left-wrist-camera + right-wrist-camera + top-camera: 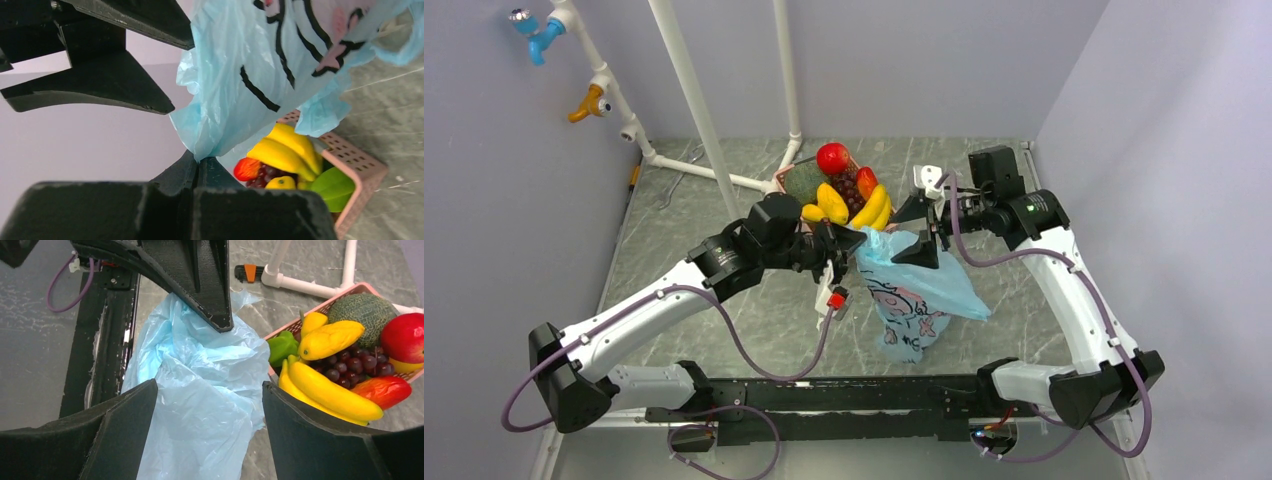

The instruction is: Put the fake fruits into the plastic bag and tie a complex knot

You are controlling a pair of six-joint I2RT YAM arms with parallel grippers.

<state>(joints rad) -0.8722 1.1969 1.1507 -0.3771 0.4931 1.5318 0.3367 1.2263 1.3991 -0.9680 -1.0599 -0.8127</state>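
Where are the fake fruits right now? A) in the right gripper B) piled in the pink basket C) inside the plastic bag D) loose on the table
B: the fake fruits sit heaped in the pink basket, beside the plastic bag pinched by the left gripper.

Top camera looked down from above and behind me, well off the pink basket. Both wrist cameras sat near it, facing it past the plastic bag; all three shared both.

plastic bag: print cut off by top edge | pink basket: partly hidden behind plastic bag and fake fruits
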